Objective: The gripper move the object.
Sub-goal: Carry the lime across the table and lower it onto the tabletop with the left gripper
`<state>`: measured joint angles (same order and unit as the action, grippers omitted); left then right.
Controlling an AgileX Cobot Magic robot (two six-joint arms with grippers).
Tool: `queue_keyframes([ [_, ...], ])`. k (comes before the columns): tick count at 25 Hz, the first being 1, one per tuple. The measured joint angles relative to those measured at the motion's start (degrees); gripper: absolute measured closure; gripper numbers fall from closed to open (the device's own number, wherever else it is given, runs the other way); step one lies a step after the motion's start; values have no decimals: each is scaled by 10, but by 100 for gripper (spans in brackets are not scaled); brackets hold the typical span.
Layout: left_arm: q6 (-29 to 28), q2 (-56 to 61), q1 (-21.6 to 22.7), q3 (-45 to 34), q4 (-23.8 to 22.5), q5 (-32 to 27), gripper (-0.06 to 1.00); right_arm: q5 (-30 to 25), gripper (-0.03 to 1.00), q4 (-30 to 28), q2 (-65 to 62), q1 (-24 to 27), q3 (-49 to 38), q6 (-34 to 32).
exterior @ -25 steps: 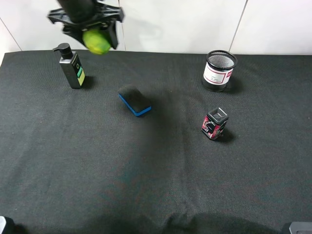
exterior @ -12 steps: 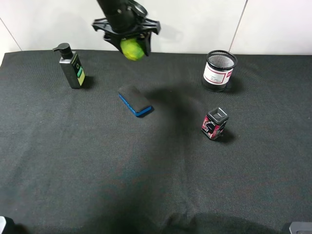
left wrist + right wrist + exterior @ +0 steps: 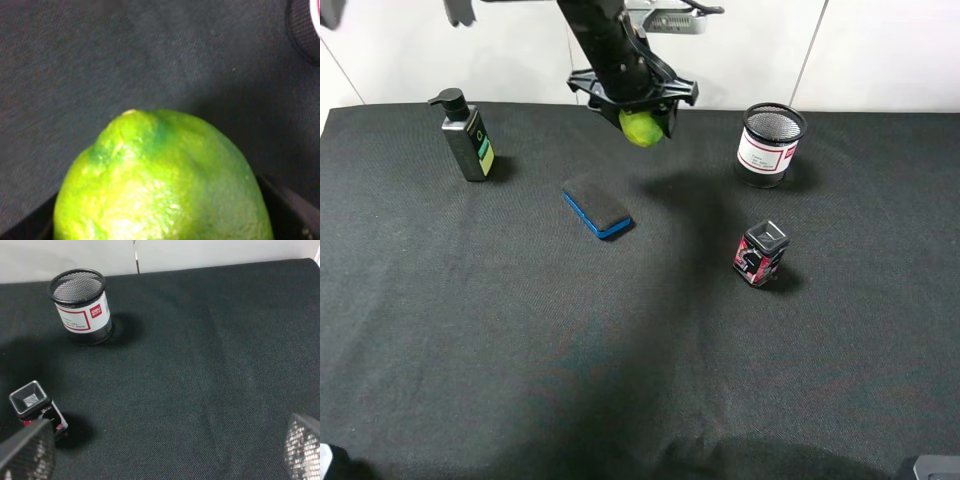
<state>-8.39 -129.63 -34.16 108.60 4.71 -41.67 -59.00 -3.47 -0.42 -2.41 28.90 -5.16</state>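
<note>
On the black cloth (image 3: 520, 350), the mesh cup (image 3: 770, 145) stood well right of our left gripper (image 3: 642, 116), the eraser (image 3: 597, 205) nearer us on its left (both apart from it). That gripper was clamped on the lime (image 3: 642, 130), held aloft. The right gripper (image 3: 162, 447) gaped empty. We feared the rounded, bumpy skin might slip and drop. The cup's red tag (image 3: 95, 313) seemed to read "deli".

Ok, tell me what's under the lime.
Only bare black cloth shows below the lime, which the left gripper holds in the air. In the wrist view, the lime hides the spot straight beneath it.
</note>
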Motion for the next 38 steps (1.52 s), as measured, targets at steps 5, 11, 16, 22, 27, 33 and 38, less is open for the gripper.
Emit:
queue_keyframes([
  [5, -4, -18, -2, 0, 2, 52, 30, 0, 27, 0, 0, 0, 0, 0],
  [11, -13, -42, -2, 5, 13, 96, 30, 0, 27, 0, 0, 0, 0, 0],
  [16, -15, -61, -9, 5, 28, 123, 30, 0, 27, 1, 0, 0, 0, 0],
  [22, -16, -82, -21, 5, 35, 147, 30, 0, 27, 1, 0, 0, 0, 0],
  [27, -16, -101, -23, 5, 36, 158, 30, 0, 27, 1, 0, 0, 0, 0],
  [33, -16, -108, -30, 5, 35, 188, 30, 0, 27, 2, 0, 0, 0, 0],
  [38, -16, -108, -36, 5, 35, 197, 30, 0, 27, 2, 0, 0, 0, 0],
])
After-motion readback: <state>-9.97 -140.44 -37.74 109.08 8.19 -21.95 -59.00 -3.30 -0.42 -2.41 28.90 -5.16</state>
